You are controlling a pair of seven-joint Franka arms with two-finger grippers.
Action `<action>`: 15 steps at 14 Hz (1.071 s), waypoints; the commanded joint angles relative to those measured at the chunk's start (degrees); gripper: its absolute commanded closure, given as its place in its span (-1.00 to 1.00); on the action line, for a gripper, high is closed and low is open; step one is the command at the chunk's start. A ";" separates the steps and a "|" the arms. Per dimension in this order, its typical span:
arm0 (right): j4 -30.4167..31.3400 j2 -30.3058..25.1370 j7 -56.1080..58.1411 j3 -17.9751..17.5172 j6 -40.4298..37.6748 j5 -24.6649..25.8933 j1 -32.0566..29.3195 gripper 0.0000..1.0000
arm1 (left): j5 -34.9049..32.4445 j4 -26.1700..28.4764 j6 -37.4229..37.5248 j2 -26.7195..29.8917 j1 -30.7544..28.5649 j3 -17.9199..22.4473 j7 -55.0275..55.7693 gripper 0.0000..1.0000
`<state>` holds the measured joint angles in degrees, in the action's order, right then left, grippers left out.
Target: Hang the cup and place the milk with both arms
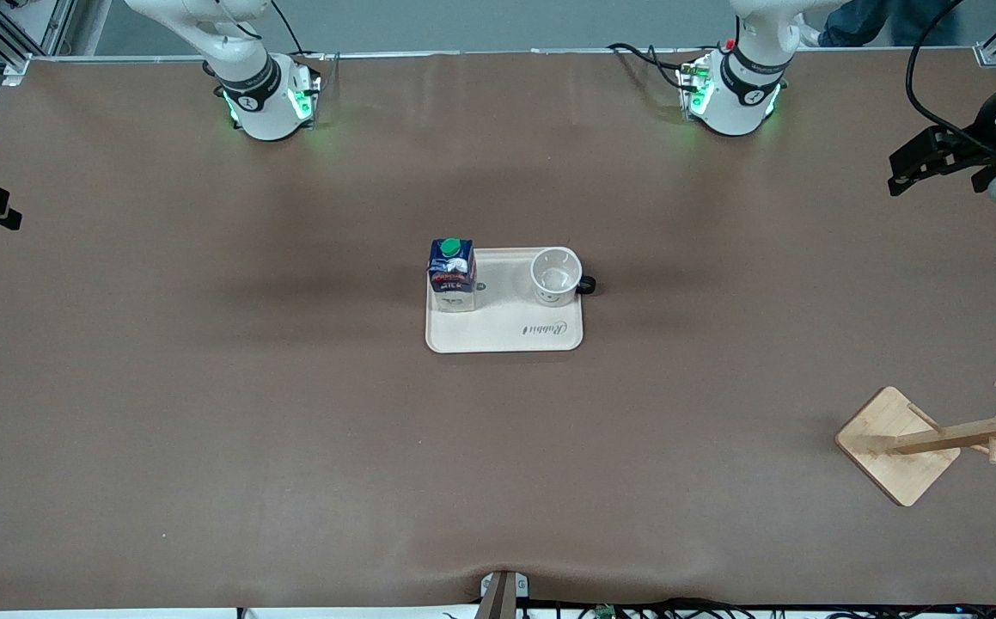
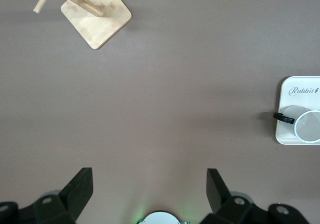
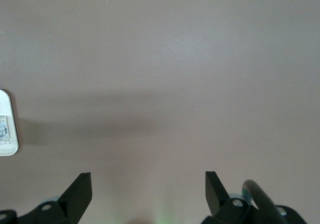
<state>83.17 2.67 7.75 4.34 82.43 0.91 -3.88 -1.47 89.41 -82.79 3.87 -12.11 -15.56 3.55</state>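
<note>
Both sets of jaws stand wide apart and empty: your left gripper (image 2: 147, 194) and right gripper (image 3: 147, 196) hang over bare table (image 1: 205, 413) at its ends. You'll find the cup (image 1: 556, 276) and milk (image 1: 452, 275) upright on the tray (image 1: 506, 335) mid-table, with open room all round; the wooden rack (image 1: 936, 438) sits near the left arm's end.

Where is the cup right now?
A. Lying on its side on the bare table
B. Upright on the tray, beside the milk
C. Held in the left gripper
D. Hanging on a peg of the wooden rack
B: the cup stands upright on the tray with its opening up, apart from the milk at the tray's other end; the rack holds nothing, and both the left gripper and the right gripper are open and empty.
</note>
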 commanded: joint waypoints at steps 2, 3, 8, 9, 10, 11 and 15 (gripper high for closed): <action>-0.55 0.14 0.77 -0.82 -0.34 -1.27 -1.40 -1.00 | -1.16 -1.43 0.61 -0.53 -0.28 -0.35 -1.00 -1.00; -0.55 0.14 0.77 -0.82 -0.34 -1.27 -1.40 -1.00 | -1.08 -1.61 0.61 -0.53 -0.28 -0.35 -1.09 -1.00; -0.47 0.14 0.77 -0.82 -0.34 -1.27 -1.40 -1.00 | -0.11 -1.78 0.61 -0.27 -0.90 0.35 -1.44 -1.00; -0.55 0.14 0.77 -0.82 -0.34 -1.27 -1.40 -1.00 | 0.24 -1.79 0.61 -0.09 -1.42 0.61 -1.53 -1.00; -0.55 0.14 0.77 -0.82 -0.34 -1.27 -1.40 -1.00 | 0.94 -1.79 0.44 -0.53 -1.51 0.70 -1.44 -1.00; -0.55 0.14 0.77 -0.82 -0.25 -1.27 -1.40 -1.00 | 1.12 -1.70 0.35 -0.62 -1.60 0.79 -1.62 -1.00; -0.55 0.14 0.77 -0.82 -0.34 -1.27 -1.40 -1.00 | 1.30 -2.14 0.61 -2.81 -0.82 0.53 -0.92 -1.00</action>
<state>83.17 2.67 7.75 4.34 82.43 0.91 -3.88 -0.65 88.67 -82.78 2.64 -13.35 -14.72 3.14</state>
